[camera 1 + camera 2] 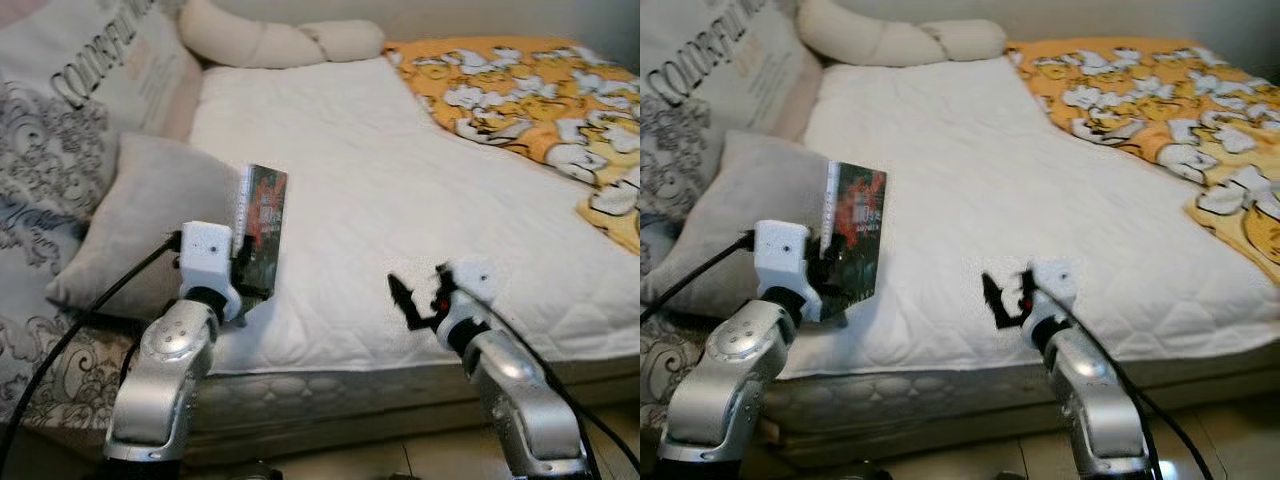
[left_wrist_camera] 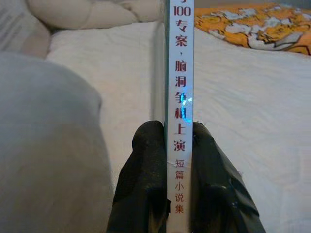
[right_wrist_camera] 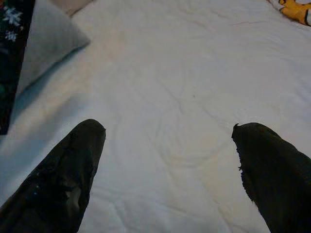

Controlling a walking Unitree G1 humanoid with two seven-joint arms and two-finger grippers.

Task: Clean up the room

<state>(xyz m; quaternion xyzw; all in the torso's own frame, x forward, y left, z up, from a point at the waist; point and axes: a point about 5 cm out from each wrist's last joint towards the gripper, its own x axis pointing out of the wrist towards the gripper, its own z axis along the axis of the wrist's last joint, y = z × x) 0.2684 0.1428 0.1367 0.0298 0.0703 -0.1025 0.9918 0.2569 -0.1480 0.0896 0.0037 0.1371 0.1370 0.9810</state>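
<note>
Two silver arms reach forward over the near edge of the bed, and the left claw (image 1: pixel 243 262) is clamped on a slim paperback book with a dark red-and-black cover (image 1: pixel 262 222) — the left wrist view shows its two black fingers (image 2: pixel 146 174) pressed on either side of the white spine printed with red characters. That book stands upright on its lower edge in the grip, lifted well above the white quilted mattress (image 1: pixel 400 200), close beside the plain grey cushion (image 1: pixel 140 220) at the bed's left side. Over to the right, the right claw (image 1: pixel 418 292) hovers low above bare mattress with its fingers spread wide and nothing between them. Behind the grey cushion lean large patterned pillows with grey lettering (image 1: pixel 70 90), a knotted cream bolster (image 1: pixel 270 40) lies along the head of the bed, and an orange blanket with white cartoon figures (image 1: pixel 530 90) is crumpled over the far right corner. Judging by the task, the step in hand is carrying the book off the bed to wherever books belong. To do it well, the left claw should keep firm pressure low on the spine, hold the book vertical so the pages do not fan open, and lift clear of the cushion before the robot turns — the free claw can stay wide and out of the way.
</note>
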